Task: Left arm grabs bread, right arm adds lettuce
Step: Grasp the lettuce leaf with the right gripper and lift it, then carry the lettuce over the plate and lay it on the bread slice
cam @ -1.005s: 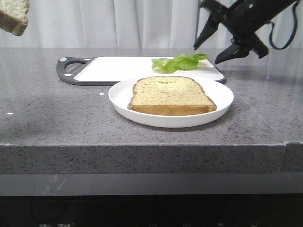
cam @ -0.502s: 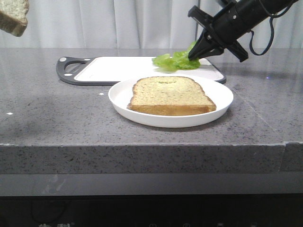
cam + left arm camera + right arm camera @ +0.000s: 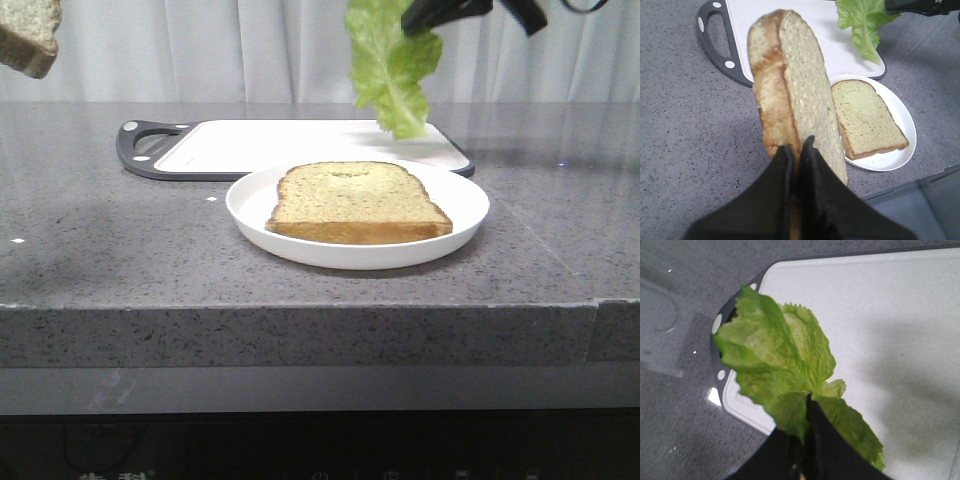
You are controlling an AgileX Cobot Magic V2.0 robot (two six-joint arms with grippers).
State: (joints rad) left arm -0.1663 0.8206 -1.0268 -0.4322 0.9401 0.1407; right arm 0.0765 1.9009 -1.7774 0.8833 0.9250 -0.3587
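Lettuce (image 3: 392, 62) dangles at the top centre, pinched in our right gripper (image 3: 807, 432) above the cutting board (image 3: 250, 143), while our left gripper (image 3: 796, 155) clamps the bread (image 3: 792, 112) in the upper left corner.

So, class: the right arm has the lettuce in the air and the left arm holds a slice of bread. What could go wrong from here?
1. The lettuce hangs from the right gripper, pinched only at one end; it could slip or tear free.
2. It dangles over the cutting board, behind the toast on the plate, so an early release would likely miss the toast.
3. The left gripper pinches the bread at one edge only; the slice might sag or break.
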